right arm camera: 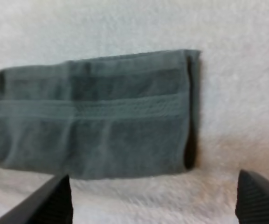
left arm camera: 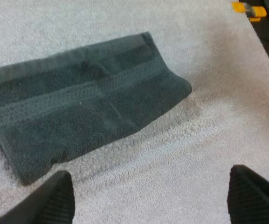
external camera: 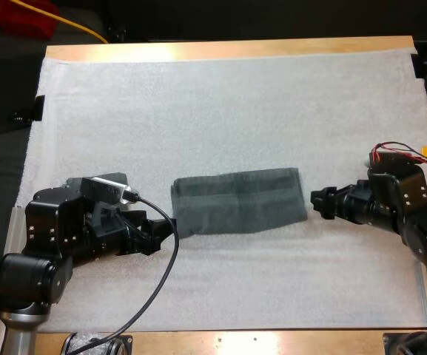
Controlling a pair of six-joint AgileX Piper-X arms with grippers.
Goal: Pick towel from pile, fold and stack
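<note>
Nearest the high camera, along the table's near side, my left arm reaches in over the white mat (external camera: 220, 111), and the left gripper (external camera: 166, 228) hangs high just beside the folded towel's (external camera: 239, 201) near-left corner. The left wrist view shows the left gripper (left arm camera: 153, 205) with its two black fingers (left arm camera: 55, 200) standing wide apart, bare mat between them and the towel (left arm camera: 83, 102) lying just past them, untouched. The dark grey-green towel lies flat as a long folded rectangle near the middle of the mat, a woven band running along its length. On its other side the right gripper (external camera: 317, 201) points at the towel's right end, near but apart from it. In the right wrist view that gripper (right arm camera: 155, 205) is likewise spread open over bare mat, with the towel (right arm camera: 92, 121) ahead, its layered end edge towards it. The mat is fuzzy and faintly rumpled, covering most of the wooden table (external camera: 228, 49), whose pale edge shows at the far side. Beyond it the room is dark, with a yellow cable (external camera: 80, 26) crossing.
</note>
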